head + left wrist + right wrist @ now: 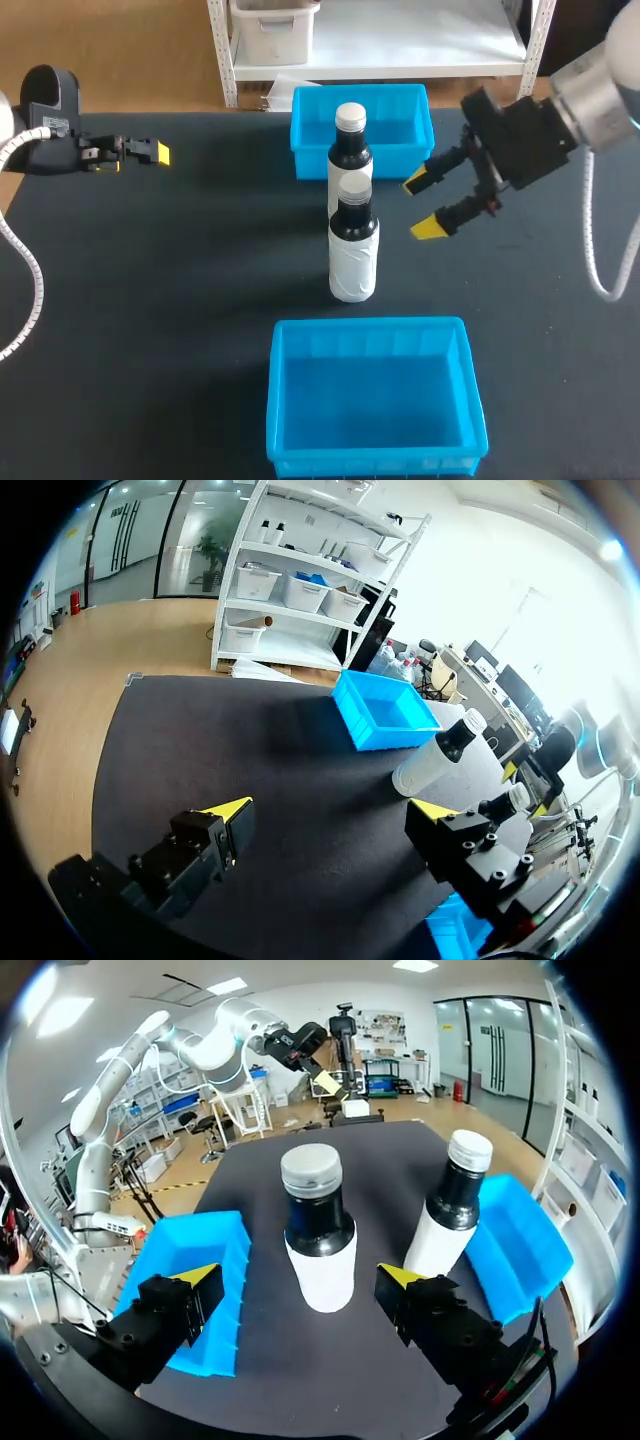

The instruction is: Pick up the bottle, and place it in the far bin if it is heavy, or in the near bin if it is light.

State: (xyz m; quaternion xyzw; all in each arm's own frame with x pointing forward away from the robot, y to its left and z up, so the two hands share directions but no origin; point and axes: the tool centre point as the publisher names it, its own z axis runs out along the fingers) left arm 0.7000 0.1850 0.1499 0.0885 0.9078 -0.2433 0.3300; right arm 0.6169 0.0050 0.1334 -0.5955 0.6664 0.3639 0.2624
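Two dark bottles with white sleeves and pale caps stand upright mid-table. The near bottle stands in front of the far bottle, which is just before the far blue bin. The near blue bin sits at the front. My right gripper is open, to the right of the bottles; the near bottle stands just ahead of its fingers, untouched. Over the table's left side, well away from the bottles, my left gripper is open with nothing between its fingers.
Both bins look empty. Dark table surface stretches to the left and right of the bottles and bins.
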